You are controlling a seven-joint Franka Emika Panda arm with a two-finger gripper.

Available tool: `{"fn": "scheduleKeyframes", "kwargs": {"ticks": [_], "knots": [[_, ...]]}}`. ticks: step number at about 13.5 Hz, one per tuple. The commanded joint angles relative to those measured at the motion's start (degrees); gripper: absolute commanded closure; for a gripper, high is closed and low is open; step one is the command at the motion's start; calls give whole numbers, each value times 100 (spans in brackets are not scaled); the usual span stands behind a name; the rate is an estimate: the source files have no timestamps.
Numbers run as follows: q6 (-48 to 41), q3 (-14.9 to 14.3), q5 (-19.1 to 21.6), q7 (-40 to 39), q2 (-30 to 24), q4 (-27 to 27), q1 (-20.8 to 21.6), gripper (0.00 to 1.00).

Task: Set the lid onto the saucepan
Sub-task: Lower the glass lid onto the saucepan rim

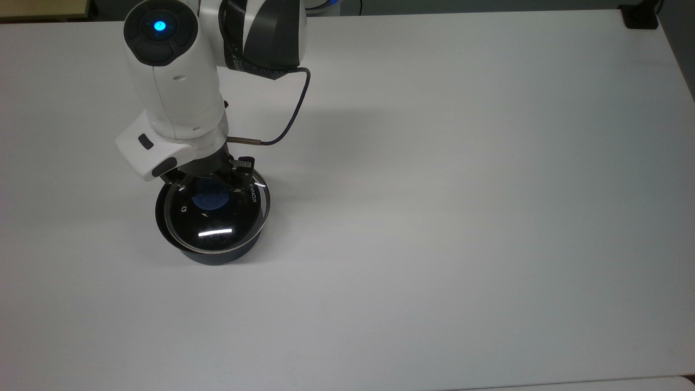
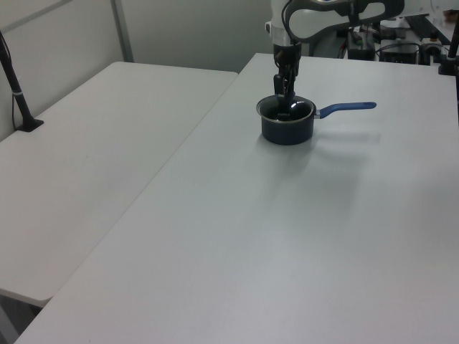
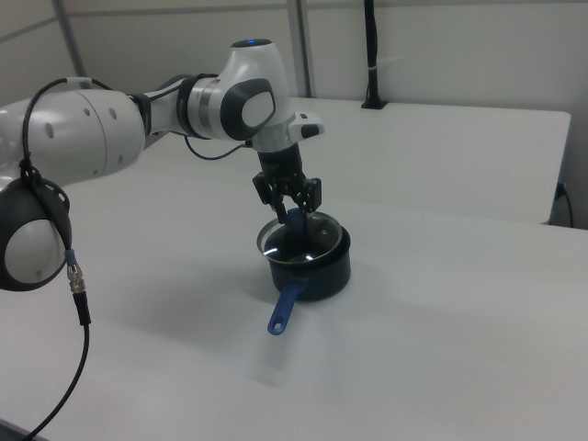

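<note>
The saucepan (image 1: 217,256) is a small dark pot at the top view's left; its long blue handle (image 2: 348,107) points to the left view's right and shows toward the camera in the right view (image 3: 287,308). The glass lid (image 1: 217,228) with its metal rim lies slightly tilted over the pan's mouth (image 3: 303,241). My gripper (image 1: 213,190) comes straight down from above, shut on the lid's blue knob (image 1: 212,201), with the fingers on either side of it (image 3: 296,213). In the top view the arm hides the pan's handle.
The white table (image 1: 461,190) stretches wide to the top view's right. A black clamp (image 1: 640,19) sits at its far right corner. A second table (image 2: 93,158) adjoins at the left view's left, with a black post (image 2: 18,89) on it.
</note>
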Motion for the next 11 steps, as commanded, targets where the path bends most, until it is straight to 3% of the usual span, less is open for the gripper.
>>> {"fn": "scheduleKeyframes", "kwargs": {"ticks": [1, 11], "knots": [[152, -75, 110, 62, 168, 176, 20, 55], [294, -128, 92, 98, 222, 203, -24, 55]]}}
